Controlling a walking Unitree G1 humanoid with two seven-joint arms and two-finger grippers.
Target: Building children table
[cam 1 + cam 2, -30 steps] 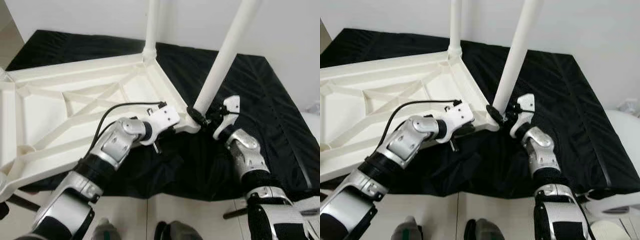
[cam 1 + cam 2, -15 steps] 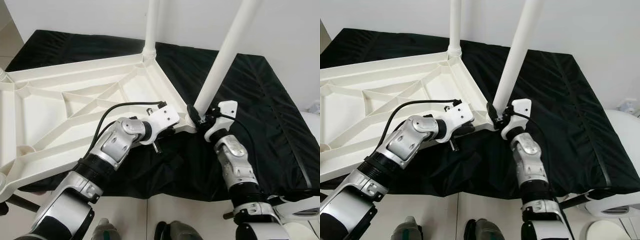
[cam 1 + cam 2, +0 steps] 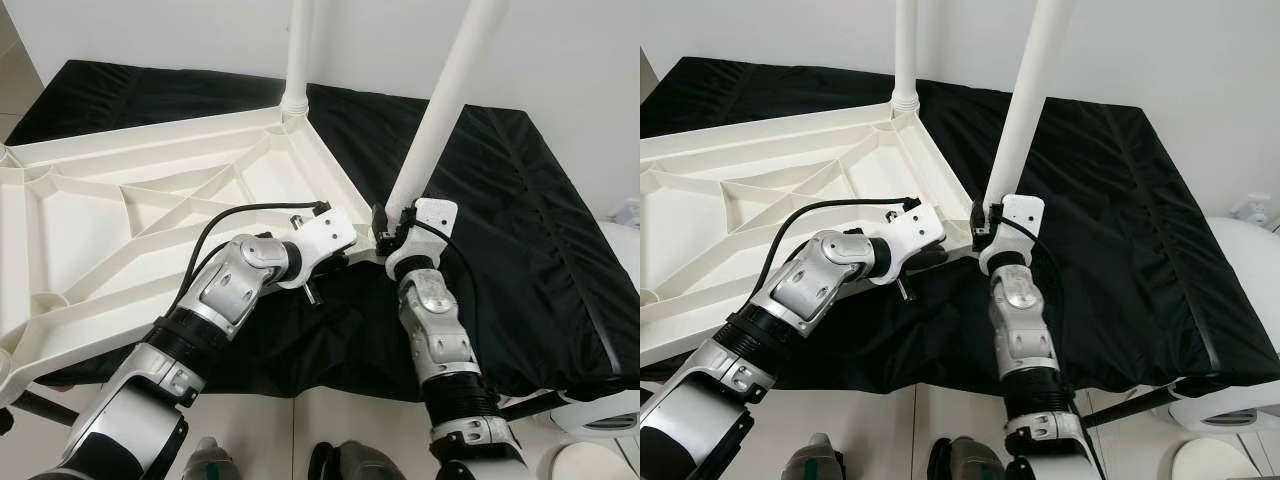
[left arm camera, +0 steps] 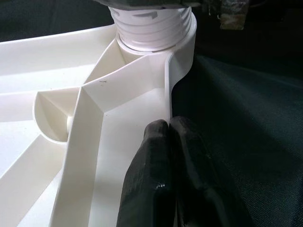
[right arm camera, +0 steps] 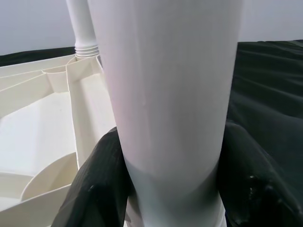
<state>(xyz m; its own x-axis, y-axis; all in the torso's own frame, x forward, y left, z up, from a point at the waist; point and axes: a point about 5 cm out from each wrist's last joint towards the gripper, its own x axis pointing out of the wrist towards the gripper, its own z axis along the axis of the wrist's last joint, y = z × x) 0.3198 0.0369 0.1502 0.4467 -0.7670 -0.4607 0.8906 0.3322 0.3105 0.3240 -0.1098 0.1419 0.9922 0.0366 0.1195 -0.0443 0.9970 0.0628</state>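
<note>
Tabletop: the white ribbed plastic tabletop (image 3: 150, 215) lies upside down on a black cloth-covered surface (image 3: 510, 210), its near right corner beside both grippers.
Left gripper: the left gripper (image 4: 168, 137) has its two black fingers pressed together over the tabletop's thin side rim, just short of the corner socket, pinning that edge.
Far leg: a white round plastic leg (image 3: 298, 50) already stands upright in the far corner socket.
Near leg: the second white tubular plastic leg (image 3: 445, 100) rises at a slight lean from the near right corner socket (image 4: 154, 28), where a threaded collar shows.
Right gripper: the right gripper (image 5: 168, 189) has its fingers spread around the base of the near leg, one on each side, gripping it just above the socket.
Risk, thread: judging by the lean, turning the leg now could cross the thread and jam it.
Risk, slip: the smooth tube may spin inside the fingers instead of turning with them.
Risk, tabletop: the rim hold is narrow; twisting force could swing the light tabletop across the cloth and free it.
</note>
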